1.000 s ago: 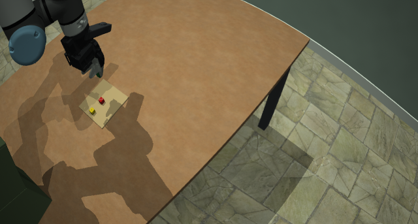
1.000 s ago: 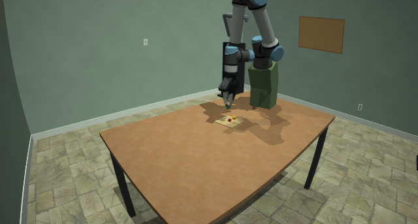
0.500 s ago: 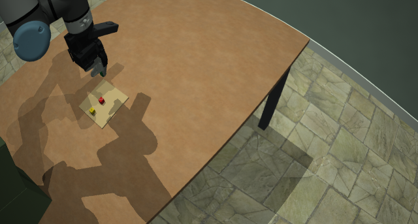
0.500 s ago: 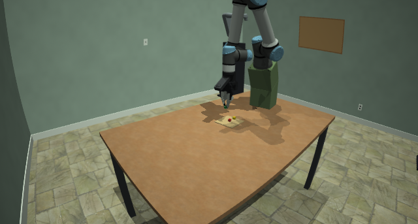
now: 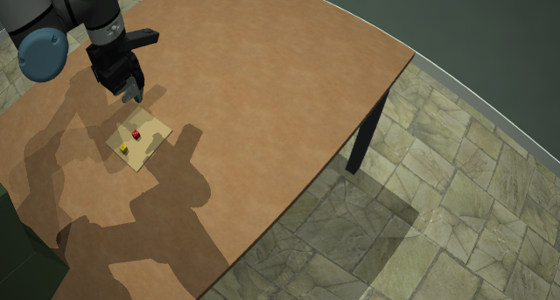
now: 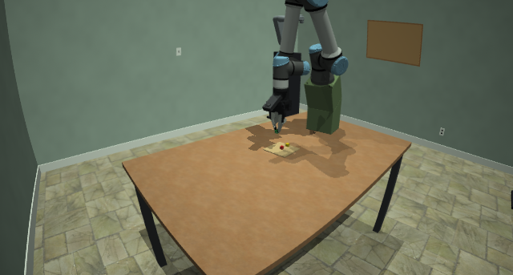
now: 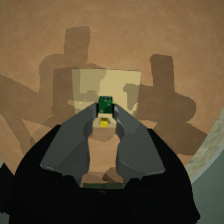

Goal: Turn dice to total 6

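Note:
My gripper [image 5: 133, 94] is shut on a green die [image 7: 105, 105] and holds it in the air above the far edge of the tan mat [image 5: 139, 138]. The green die also shows at the fingertips in the top view [image 5: 137, 99] and in the exterior view [image 6: 276, 131]. A red die [image 5: 136, 135] and a yellow die [image 5: 123, 149] sit on the mat. In the wrist view the yellow die [image 7: 103, 121] shows between the fingers below the green one; the red die is hidden there. The pips on top are too small to read.
The mat [image 6: 282, 150] lies on a large brown table near the robot's green base block [image 6: 323, 105]. Arm shadows cover the table around the mat. The table's edge runs far to the right of the mat.

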Robot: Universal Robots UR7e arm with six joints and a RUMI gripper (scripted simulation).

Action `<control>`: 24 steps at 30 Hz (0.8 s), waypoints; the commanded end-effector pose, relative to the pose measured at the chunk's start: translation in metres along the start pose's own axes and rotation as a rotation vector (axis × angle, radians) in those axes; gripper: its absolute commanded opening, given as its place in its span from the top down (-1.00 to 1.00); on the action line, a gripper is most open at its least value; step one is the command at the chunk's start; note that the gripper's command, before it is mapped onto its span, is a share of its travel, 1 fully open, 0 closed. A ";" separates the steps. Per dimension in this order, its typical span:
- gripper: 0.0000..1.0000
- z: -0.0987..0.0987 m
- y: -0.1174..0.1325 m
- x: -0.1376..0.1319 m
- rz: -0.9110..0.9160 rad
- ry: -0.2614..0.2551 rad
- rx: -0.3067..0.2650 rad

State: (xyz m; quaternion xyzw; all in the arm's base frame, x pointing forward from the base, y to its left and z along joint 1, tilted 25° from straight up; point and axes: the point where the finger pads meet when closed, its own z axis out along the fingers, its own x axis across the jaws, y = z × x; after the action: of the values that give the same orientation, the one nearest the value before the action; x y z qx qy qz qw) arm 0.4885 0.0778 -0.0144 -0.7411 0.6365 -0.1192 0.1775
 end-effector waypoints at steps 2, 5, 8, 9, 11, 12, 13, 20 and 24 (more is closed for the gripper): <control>0.99 0.006 -0.002 0.001 0.001 0.002 0.002; 0.99 0.012 -0.002 0.001 0.001 0.002 0.002; 0.99 0.018 -0.002 0.001 0.001 0.002 0.002; 0.99 0.018 -0.002 0.001 0.001 0.002 0.002; 0.99 0.024 -0.002 0.001 0.001 0.002 0.002; 0.99 0.027 -0.002 0.001 0.001 0.002 0.002; 0.99 0.030 -0.002 0.001 0.001 0.002 0.002; 0.99 0.056 -0.002 0.000 0.001 0.002 0.002; 0.99 0.070 -0.003 0.000 0.001 0.002 0.002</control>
State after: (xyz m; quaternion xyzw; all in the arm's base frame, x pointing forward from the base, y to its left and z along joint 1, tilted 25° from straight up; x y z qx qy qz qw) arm 0.5086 0.0840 -0.0641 -0.7414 0.6374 -0.1151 0.1753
